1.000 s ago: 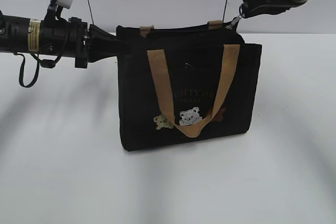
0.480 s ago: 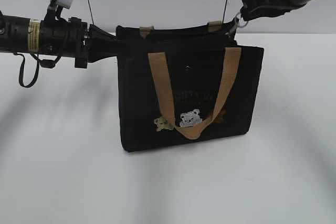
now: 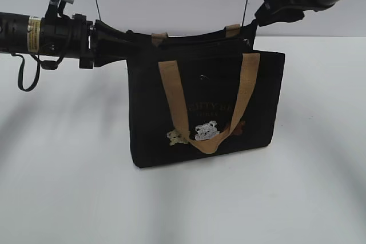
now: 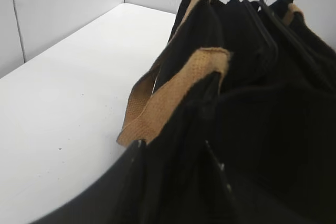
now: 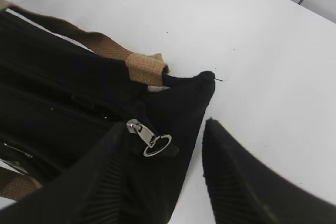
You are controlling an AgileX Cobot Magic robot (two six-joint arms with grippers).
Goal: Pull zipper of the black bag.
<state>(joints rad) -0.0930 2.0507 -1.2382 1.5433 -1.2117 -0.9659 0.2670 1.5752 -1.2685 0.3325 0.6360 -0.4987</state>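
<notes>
While our left fingers (image 4: 173, 177) let go of the black bag (image 3: 206, 107) at its top left edge, our right fingers (image 5: 173, 177) stand spread at the opposite corner — one beneath the zipper pull (image 5: 149, 140) and its metal ring, gripping nothing. That pull sits at the bag's right end. Tan handles (image 3: 209, 107) hang down the front, and the bag stands upright on the white table (image 3: 68, 187).

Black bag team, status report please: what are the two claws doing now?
Left gripper letting go of black bag edge. Right gripper open beside zipper pull. Nothing blocking.
</notes>
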